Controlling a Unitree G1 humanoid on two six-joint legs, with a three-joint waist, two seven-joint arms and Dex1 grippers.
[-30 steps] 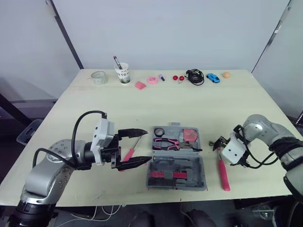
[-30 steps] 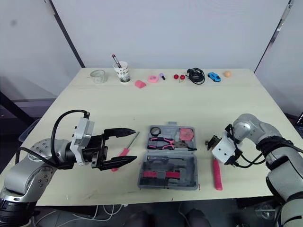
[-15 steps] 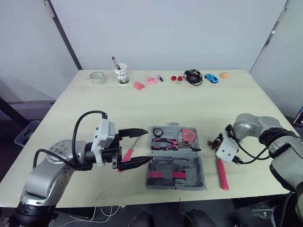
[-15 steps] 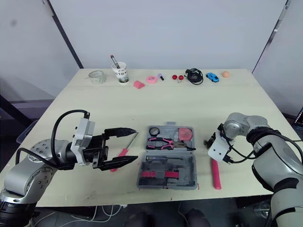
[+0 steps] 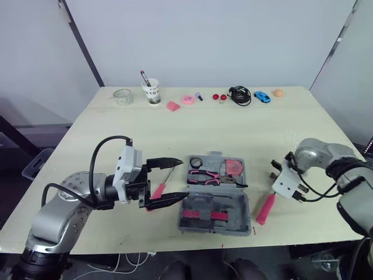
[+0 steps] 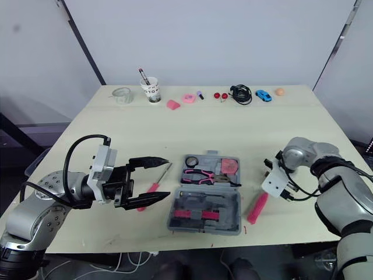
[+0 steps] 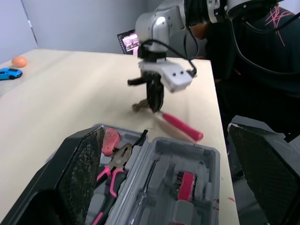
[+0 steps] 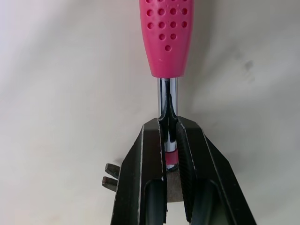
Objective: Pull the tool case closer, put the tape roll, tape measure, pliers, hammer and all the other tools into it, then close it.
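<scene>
The tabletop [image 5: 175, 134] carries the case [image 6: 227, 201] near its front edge, in the middle. The case lies open and flat, with its far half toward the back of the tabletop and its near half toward the front edge.

The left claw [image 5: 182, 179] sits just left of the case, pointing at it, with its fingers spread wide and nothing between them. The right claw [image 8: 168, 124] is to the right of the case, a little apart from it, and is clamped on the hammer [image 5: 265, 209].

The hammer's long axis runs from the right claw toward the front edge of the tabletop, slanting in toward the case. Its head is at the claw and the pink handle end points at the case's near right corner. The fingers pinch the chrome neck just beside the head, and the handle reaches out past the fingertips in line with them. The handle end is close to the case but outside it.

A screwdriver [image 5: 158, 189] lies on the tabletop within the left claw's spread, its pink handle toward the front and its shaft angled toward the case. I cannot tell whether the fingers touch it.

In the case's far half lie the pliers [image 5: 204, 175], with their long axis across the case. The tape measure [image 5: 234, 166] is at the right and the tape roll [image 5: 195, 161] at the left.
</scene>
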